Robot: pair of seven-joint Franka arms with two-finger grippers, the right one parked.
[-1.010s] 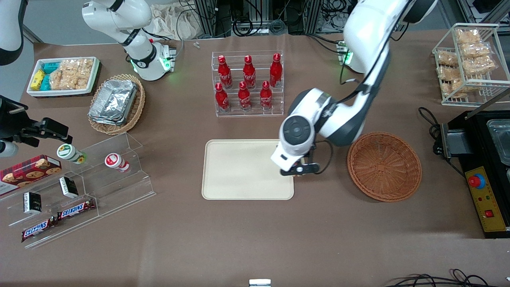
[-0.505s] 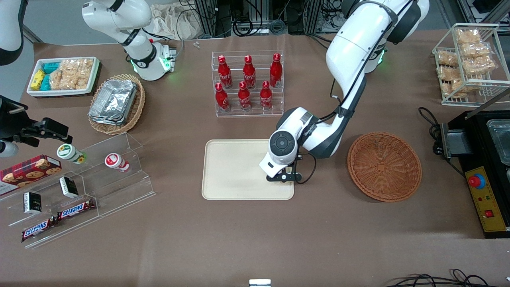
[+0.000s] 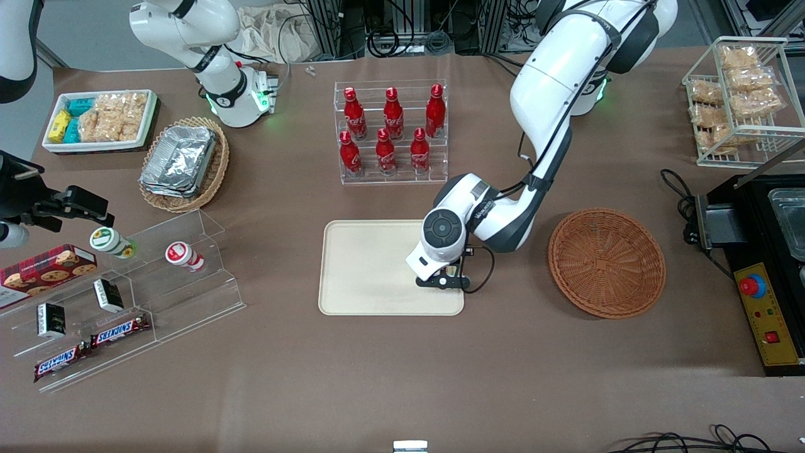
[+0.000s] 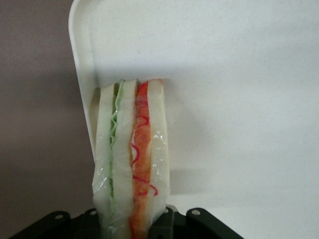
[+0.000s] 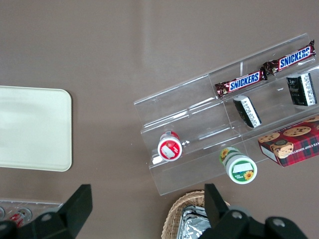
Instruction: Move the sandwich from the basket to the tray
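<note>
Gripper [image 3: 448, 277] grasping sandwich [image 4: 132, 159] above tray [image 3: 371, 264], basket [image 3: 607, 263] at 3 o'clock; I would lower gently inside rim, then release

We read "SNICKERS" on two chocolate bars [image 5: 261, 71] lying on the clear stepped shelf [image 5: 199, 119]. We make out no other text.

Sandwich [image 4: 130, 159]: wedge of white bread in clear wrap, green and red-orange filling layers exposed along its edge. Clamped between the jaws of the gripper [image 3: 443, 281], held over the tray [image 3: 371, 267] just inside its edge nearest the basket [image 3: 606, 262]. Tray: cream, rectangular, rounded corners, low rim, flat on the table. Basket: round, reddish-brown wicker, holds nothing, beside the tray toward the working arm's end.
</note>
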